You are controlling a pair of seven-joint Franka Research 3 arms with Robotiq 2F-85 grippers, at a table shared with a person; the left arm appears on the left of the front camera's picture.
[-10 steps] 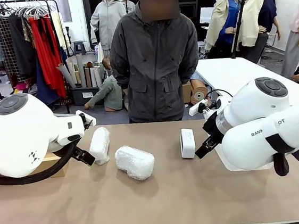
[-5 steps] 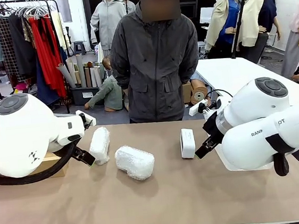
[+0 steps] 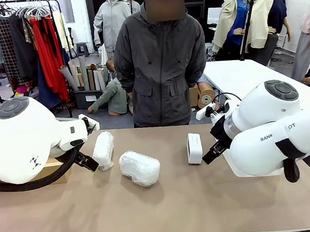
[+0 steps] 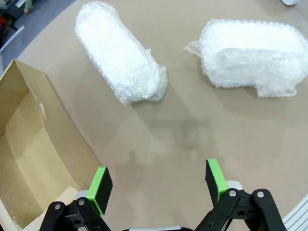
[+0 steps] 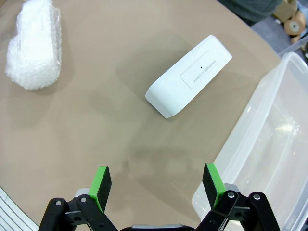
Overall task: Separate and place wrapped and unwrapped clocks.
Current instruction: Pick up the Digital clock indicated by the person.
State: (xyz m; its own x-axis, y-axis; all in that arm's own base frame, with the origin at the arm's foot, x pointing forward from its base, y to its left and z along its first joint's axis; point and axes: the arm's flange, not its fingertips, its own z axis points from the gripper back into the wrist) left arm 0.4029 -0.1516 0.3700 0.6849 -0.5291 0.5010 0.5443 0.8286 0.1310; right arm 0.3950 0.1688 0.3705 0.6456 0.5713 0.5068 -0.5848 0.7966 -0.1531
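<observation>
Your left gripper (image 4: 158,183) and right gripper (image 5: 157,183) stand wide, empty. The bare clock (image 5: 188,75) lies ahead of the right fingers (image 5: 102,184), untouched

Glossy white arms (image 3: 19,144) with grey joint caps (image 3: 11,107) carry black claws (image 4: 158,177) with green pads (image 4: 102,184).

Table (image 3: 170,203) w/ 2 wrapped clocks (image 3: 103,150) (image 3: 140,168), bare clock (image 3: 194,148), cardboard box (image 4: 29,144), clear tub (image 5: 269,134).

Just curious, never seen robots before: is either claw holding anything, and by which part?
Nothing is held: left gripper open, apart from both bubble-wrapped clocks; right gripper open, apart from the bare white clock.
</observation>
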